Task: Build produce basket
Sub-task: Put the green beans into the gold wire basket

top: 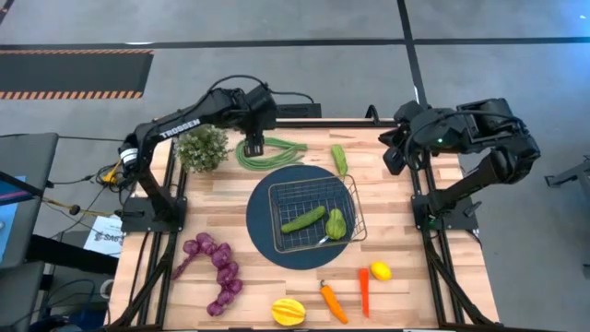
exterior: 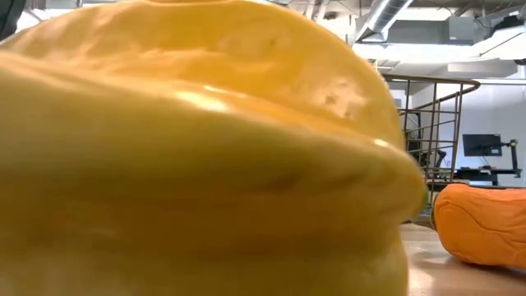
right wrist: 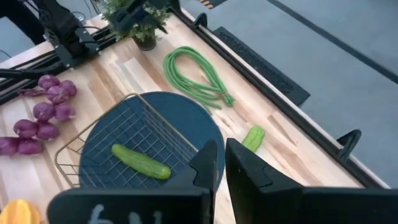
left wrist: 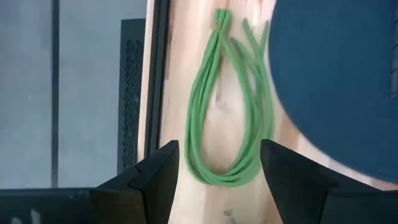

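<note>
The wire-mesh basket [top: 355,198] sits on a dark blue round mat [top: 263,231] and holds a cucumber [top: 303,219] and another green piece [top: 336,224]. The green bean bundle [top: 272,153] lies on the wood at the far edge, with one cucumber [top: 339,159] beside it. My left gripper [top: 252,145] hovers open over the bundle's looped end [left wrist: 224,177]; its fingers [left wrist: 160,174] stand on either side of the loop. My right gripper [right wrist: 221,163] is shut and waits at the far right corner. The purple onion string [top: 214,267], yellow ribbed fruit [top: 288,311], carrot [top: 333,301], red chili [top: 364,290] and lemon [top: 380,271] lie near the front edge.
A bushy potted plant [top: 201,148] stands just left of my left gripper, near the far left corner. In the low view the yellow ribbed fruit [exterior: 189,156] fills most of the picture, with the carrot [exterior: 485,224] at its right. Bare wood shows right of the mat.
</note>
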`<state>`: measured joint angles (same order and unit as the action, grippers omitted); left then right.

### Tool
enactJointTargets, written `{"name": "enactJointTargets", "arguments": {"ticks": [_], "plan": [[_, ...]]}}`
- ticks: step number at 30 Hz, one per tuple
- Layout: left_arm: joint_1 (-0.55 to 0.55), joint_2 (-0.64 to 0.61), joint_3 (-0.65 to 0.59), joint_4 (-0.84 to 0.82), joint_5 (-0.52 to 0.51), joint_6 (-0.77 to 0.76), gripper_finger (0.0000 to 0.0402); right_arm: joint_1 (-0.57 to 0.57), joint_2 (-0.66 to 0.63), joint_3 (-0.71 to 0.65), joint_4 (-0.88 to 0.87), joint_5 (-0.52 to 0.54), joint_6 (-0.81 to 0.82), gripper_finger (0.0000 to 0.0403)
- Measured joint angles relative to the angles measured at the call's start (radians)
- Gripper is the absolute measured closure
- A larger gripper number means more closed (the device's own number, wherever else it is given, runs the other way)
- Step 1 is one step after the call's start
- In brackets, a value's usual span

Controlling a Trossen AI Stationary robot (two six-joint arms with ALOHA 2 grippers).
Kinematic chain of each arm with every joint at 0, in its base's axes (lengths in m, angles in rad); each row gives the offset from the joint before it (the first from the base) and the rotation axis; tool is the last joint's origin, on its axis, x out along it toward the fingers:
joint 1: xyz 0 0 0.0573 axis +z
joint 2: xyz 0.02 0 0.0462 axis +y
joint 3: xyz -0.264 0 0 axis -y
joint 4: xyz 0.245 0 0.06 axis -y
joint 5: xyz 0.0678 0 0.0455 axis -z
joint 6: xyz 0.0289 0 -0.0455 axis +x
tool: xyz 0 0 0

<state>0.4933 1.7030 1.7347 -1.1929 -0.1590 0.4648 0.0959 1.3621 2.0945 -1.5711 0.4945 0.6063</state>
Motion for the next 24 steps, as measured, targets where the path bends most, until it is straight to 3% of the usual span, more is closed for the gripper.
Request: {"name": "enactJointTargets", "arguments": {"ticks": [11,18,24], "plan": [[0.146,0.000,-0.201,0.226,0.145,0.192,0.0189,0.000,0.000,0.000,0.000,-0.001,0.075,0.0350],[0.175,0.000,-0.299,0.352,0.163,0.258,0.0189,-0.015,0.036,0.000,0.000,-0.001,0.086,0.0350],[0.200,0.042,-0.320,0.322,0.201,0.221,0.0189,-0.039,0.073,-0.001,0.000,-0.012,0.085,0.0350]]}}
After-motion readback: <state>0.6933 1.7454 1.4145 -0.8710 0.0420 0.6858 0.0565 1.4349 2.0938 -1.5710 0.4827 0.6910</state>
